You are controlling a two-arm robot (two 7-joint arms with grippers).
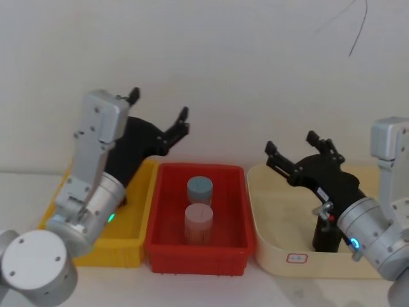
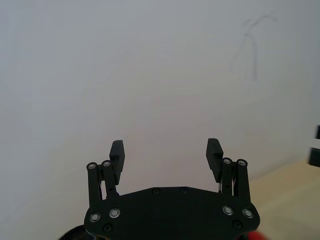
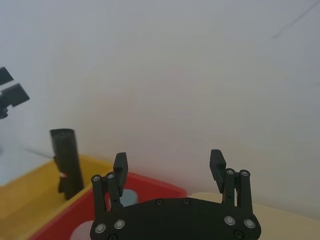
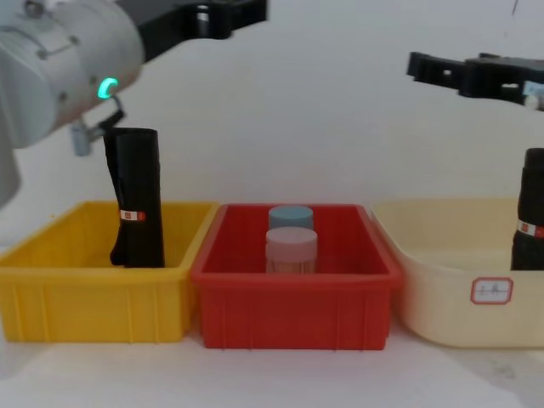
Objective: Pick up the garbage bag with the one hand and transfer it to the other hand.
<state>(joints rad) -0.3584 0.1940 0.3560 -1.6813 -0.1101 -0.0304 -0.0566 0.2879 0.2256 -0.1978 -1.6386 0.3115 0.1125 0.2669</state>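
Left gripper (image 1: 160, 109), on the green-ringed arm: jaws spread wide, holding nothing, raised over the far right corner of the yellow bin (image 4: 85, 280) and aimed up and away toward the wall (image 1: 255, 64). Same spread confirmed in its wrist view (image 2: 165, 150).

Right gripper (image 1: 292, 144), on the blue-lit arm: also spread wide and empty, held high over the far left of the cream tray (image 4: 442, 306).

One garbage bag (image 4: 136, 197): stood in the yellow bin, long axis near vertical with a slight lean, paper band (image 4: 128, 215) low on the roll. Its top sat just below the left arm's green ring, so the bag lay under the wrist, lower and nearer than the fingertips. Left arm clearly the closer one; the right gripper was well apart, across the red bin (image 4: 293, 306).

Judgement: the pick calls for the right gripper to draw back, tip down and close across the roll in the cream tray from the side, above the band.

A second roll (image 4: 531, 208) stood in the cream tray below the right arm. It looks alike; risk of confusion. Two lidded jars (image 1: 199, 204) in the red bin sat under the likely handover path.

Surface: plain white table (image 4: 272, 382), the three containers side by side. Room: bare white wall behind.
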